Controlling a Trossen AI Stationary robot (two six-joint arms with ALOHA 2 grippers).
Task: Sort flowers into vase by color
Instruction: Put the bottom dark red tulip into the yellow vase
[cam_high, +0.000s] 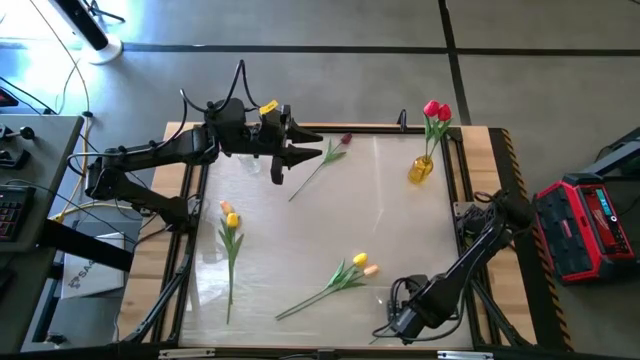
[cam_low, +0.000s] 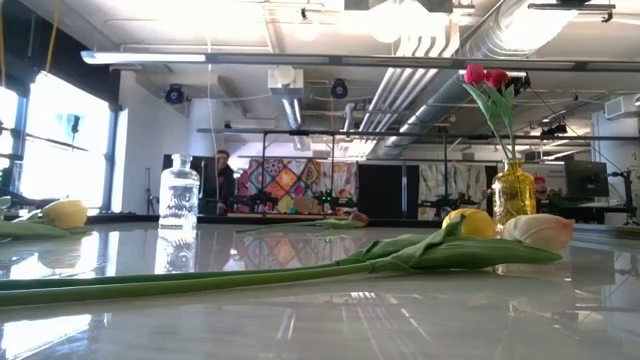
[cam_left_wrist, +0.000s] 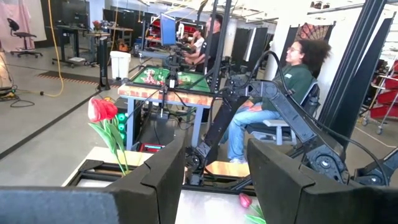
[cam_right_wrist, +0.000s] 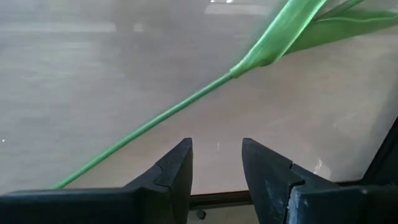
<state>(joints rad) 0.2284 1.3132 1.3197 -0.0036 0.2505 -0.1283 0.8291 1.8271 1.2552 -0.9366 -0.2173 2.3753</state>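
Note:
Several artificial tulips lie flat on the table. A maroon tulip (cam_high: 340, 145) lies near the far edge. A yellow tulip (cam_high: 231, 217) lies at the left. A yellow and orange pair (cam_high: 361, 265) lies toward the near edge, its heads (cam_low: 505, 226) close in the low view. Red tulips (cam_high: 437, 111) stand with their stems in a yellow vase (cam_high: 421, 168). A clear glass vase (cam_low: 180, 195) stands at the far left. My left gripper (cam_high: 303, 146) is open, pointing level toward the maroon tulip. My right gripper (cam_right_wrist: 216, 163) is open, low by the near edge, over another tulip to the right of the pair.
The table has a glossy white top inside a wooden frame (cam_high: 500, 180). A red case (cam_high: 585, 225) sits off the table's right side. Beyond the right edge, the left wrist view shows a seated person (cam_left_wrist: 292, 93) and other workbenches. Bare tabletop lies in the middle.

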